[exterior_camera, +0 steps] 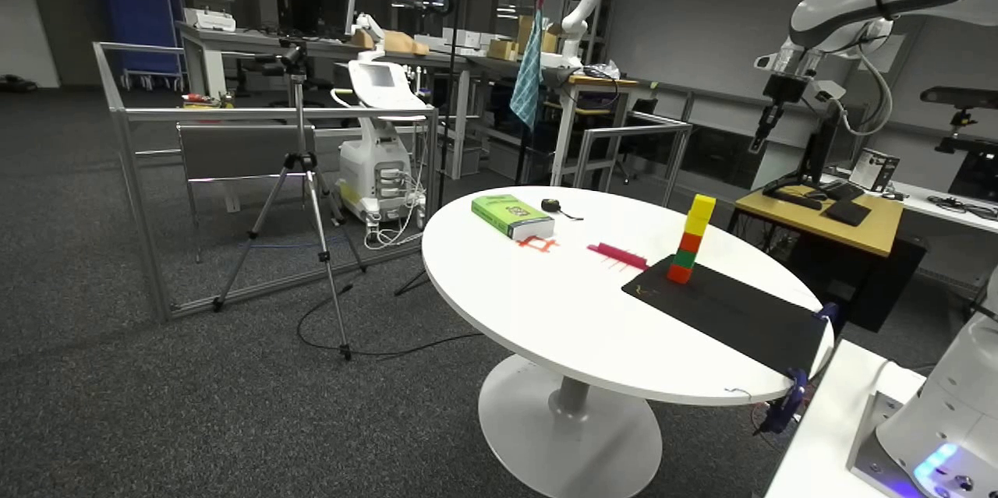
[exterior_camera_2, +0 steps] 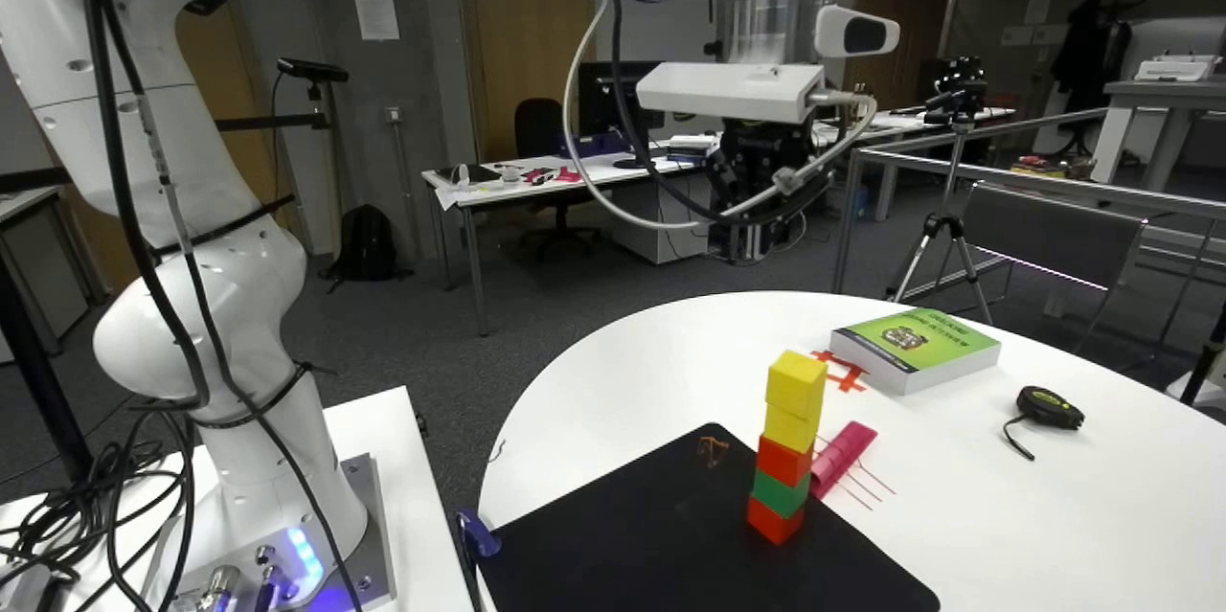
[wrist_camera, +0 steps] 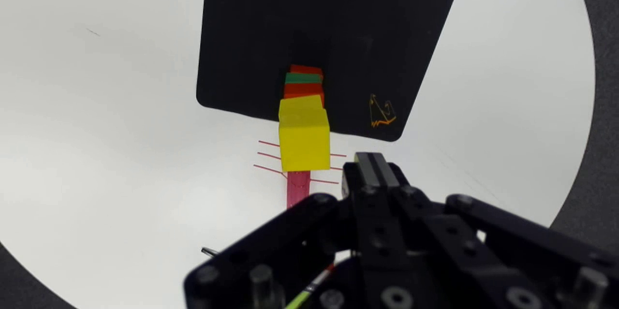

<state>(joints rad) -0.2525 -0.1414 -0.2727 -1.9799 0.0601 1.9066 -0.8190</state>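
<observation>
My gripper (wrist_camera: 371, 166) is shut, its fingertips pressed together with nothing between them. It hangs high above the round table, touching nothing, and shows in both exterior views as a dark gripper (exterior_camera: 758, 141). Nearest to it in the wrist view is a stack of cubes (wrist_camera: 304, 144), just left of the fingertips and lower down. Two yellow cubes (exterior_camera_2: 795, 387) top the stack, over a red, a green (exterior_camera_2: 778, 494) and another red cube. The tower leans or is slightly staggered, standing on a black mat (exterior_camera_2: 632, 535). A pink trough-like strip (exterior_camera_2: 843, 457) lies beside the mat.
A thick green book (exterior_camera: 514, 213) and a tape measure (exterior_camera_2: 1049, 409) lie on the white table (exterior_camera: 538, 303). Red marks are by the book. Blue clamps (exterior_camera: 789, 397) grip the table's edge at the mat. A tripod (exterior_camera: 304, 163) and metal railing stand beyond.
</observation>
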